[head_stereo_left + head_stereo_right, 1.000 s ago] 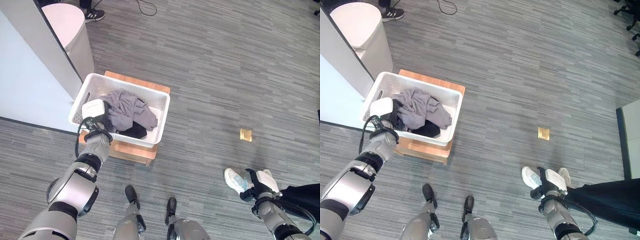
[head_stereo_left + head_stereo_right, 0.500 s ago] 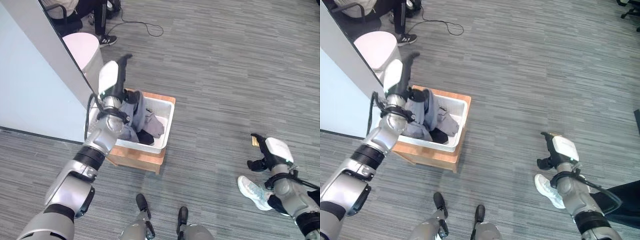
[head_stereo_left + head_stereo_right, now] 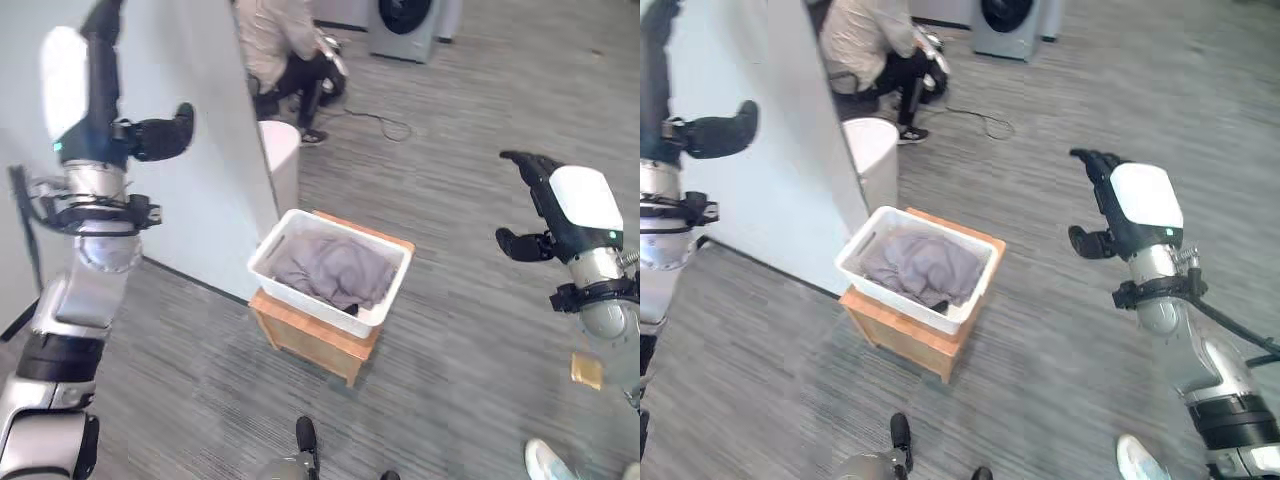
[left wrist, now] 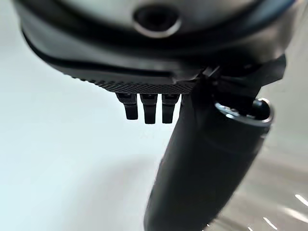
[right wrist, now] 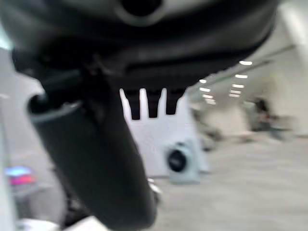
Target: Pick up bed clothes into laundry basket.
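Note:
A white laundry basket (image 3: 305, 296) stands on a low wooden stand (image 3: 312, 338) in the middle of the floor. Grey clothes (image 3: 335, 270) lie heaped inside it, with a dark piece at the near edge. My left hand (image 3: 88, 95) is raised high at the left, well above and apart from the basket, fingers straight and holding nothing; its thumb (image 4: 207, 168) stands out beside the fingers. My right hand (image 3: 572, 205) is lifted at the right, open and empty, far from the basket.
A tall white panel (image 3: 200, 130) rises just behind the basket, with a white bin (image 3: 283, 160) beside it. A person (image 3: 275, 50) sits further back near a washing machine (image 3: 405, 25). A brass floor plate (image 3: 587, 370) lies at the right.
The view has swung upward. My left hand has risen out of the basket to high on the left, leaving the grey clothes inside. My right hand has also lifted.

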